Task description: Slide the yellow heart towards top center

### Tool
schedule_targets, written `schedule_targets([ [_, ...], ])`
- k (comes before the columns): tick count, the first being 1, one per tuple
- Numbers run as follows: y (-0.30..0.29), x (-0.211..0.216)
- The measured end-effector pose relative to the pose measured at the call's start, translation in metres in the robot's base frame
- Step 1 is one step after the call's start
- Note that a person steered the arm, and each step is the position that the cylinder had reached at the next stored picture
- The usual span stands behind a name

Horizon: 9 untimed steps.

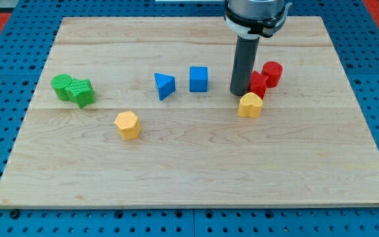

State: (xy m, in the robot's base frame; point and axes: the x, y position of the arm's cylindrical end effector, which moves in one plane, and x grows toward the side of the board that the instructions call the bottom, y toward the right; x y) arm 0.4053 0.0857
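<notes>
The yellow heart lies right of the board's middle. My tip stands on the board just above and to the left of the heart, very close to it or touching it. A red block lies directly above the heart, right beside my rod, and a red cylinder sits just beyond it toward the view's top right.
A blue cube and a blue triangle lie left of my tip. A yellow hexagon block sits lower left. Two green blocks touch at the left side. The wooden board rests on a blue pegboard.
</notes>
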Motion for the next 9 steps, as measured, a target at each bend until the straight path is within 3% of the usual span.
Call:
schedule_targets([
  [3,0.050,0.000],
  [4,0.027,0.025],
  [6,0.023,0.139],
  [7,-0.017,0.149],
  [9,-0.002,0.070],
])
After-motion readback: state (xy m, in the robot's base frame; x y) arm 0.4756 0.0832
